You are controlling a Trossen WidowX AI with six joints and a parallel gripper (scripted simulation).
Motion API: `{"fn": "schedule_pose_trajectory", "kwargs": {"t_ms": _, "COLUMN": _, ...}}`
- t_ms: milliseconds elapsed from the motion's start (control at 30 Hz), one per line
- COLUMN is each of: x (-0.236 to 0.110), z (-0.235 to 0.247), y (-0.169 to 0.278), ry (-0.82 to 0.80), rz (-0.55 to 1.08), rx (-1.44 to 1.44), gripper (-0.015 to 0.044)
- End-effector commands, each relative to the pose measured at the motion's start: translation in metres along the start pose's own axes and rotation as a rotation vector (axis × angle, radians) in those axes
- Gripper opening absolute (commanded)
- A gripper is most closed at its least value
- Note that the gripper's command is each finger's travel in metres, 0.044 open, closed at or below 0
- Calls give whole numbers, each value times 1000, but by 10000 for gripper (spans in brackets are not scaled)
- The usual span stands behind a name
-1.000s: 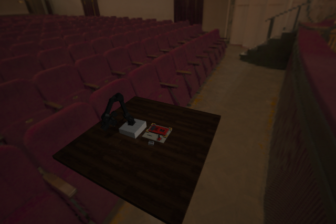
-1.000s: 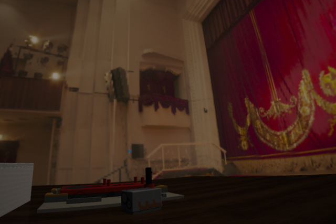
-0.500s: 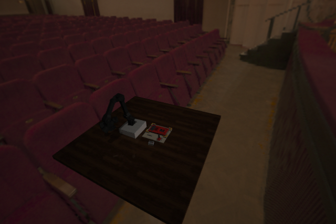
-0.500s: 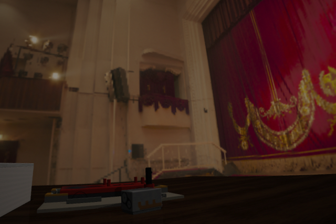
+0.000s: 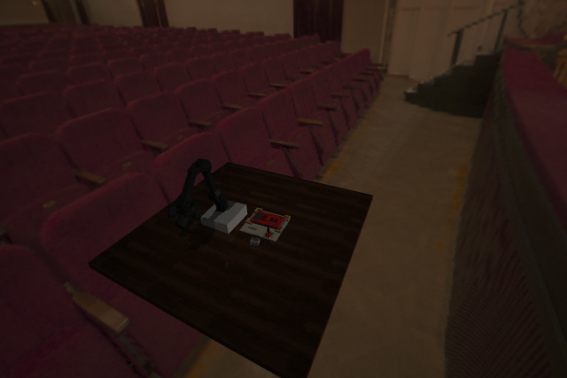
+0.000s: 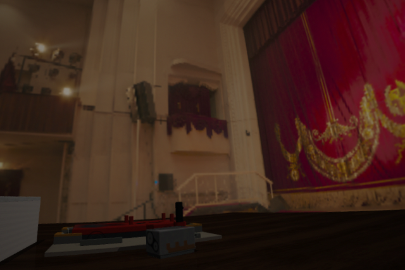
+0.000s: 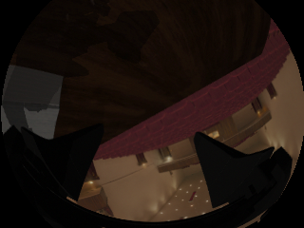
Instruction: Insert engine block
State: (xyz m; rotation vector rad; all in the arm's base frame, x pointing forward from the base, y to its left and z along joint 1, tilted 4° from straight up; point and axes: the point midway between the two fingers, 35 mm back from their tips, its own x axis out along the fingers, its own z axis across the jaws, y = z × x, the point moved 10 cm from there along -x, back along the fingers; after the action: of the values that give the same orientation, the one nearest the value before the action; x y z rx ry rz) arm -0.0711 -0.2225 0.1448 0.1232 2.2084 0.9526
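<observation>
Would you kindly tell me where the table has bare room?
The dark table shows wide bare wood on its near half and along its right side. It is crowded between the white box, the car body and the engine block.
</observation>
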Motion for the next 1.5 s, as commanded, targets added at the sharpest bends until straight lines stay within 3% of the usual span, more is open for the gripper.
{"fn": "schedule_pose_trajectory", "kwargs": {"t_ms": 0, "x": -11, "z": 2, "y": -8, "ry": -1, "rz": -48, "rx": 98, "gripper": 440}}
{"fn": "schedule_pose_trajectory", "kwargs": {"t_ms": 733, "x": -104, "z": 43, "y": -45, "ry": -143, "rz": -360, "rx": 745, "gripper": 440}}
{"fn": "schedule_pose_trajectory", "kwargs": {"t_ms": 1467, "x": -204, "z": 133, "y": -47, "ry": -596, "rz": -472, "rx": 1307, "gripper": 440}}
